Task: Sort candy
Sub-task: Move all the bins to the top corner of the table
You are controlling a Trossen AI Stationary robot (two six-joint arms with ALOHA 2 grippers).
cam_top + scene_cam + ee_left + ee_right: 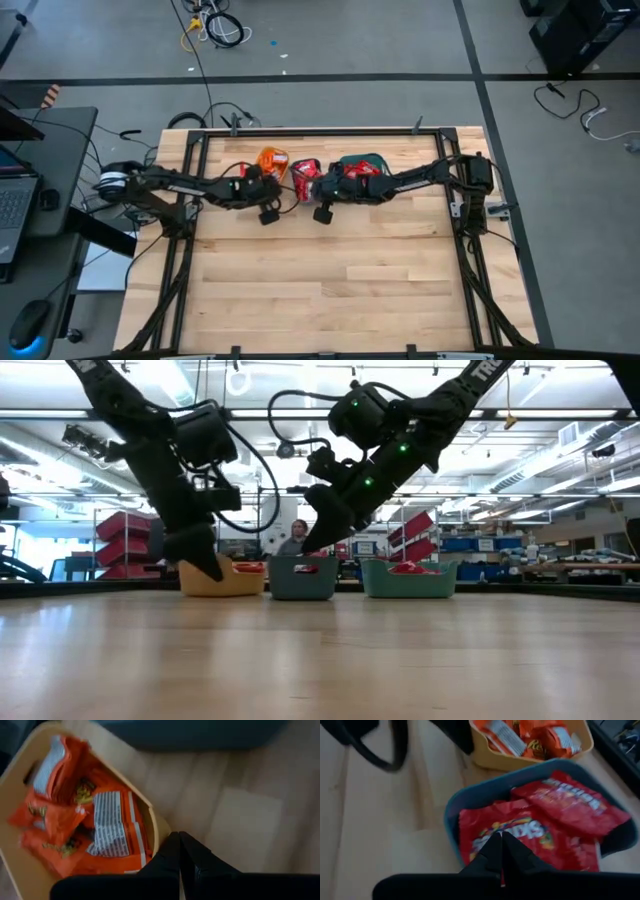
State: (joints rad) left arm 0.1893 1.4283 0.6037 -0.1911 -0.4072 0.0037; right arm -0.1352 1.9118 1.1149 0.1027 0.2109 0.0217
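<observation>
Your left gripper (179, 851) is shut, empty, beside the yellow bin (20, 800); your right gripper (501, 851) likewise over red packets (520, 832) lying jumbled, no common axis.

Two dark, near-black jointed arms, matte finish. Left arm (190, 187): slim tubular links between bulkier rounded joint housings; pale lettering along one link, unreadable. Right arm (410, 182): same build; white block lettering on the upper link in the low view, cut off by the frame edge. Small green indicator lights glow on the right arm's wrist housings (385, 455). Black cables loop loosely from the wrist sections of both arms. A small black boxy camera module hangs off each wrist. Left gripper (179, 851): two dark, smooth, tapered fingers, tips pressed together. Right gripper (501, 849): identical dark tapered fingers, tips likewise meeting.
</observation>
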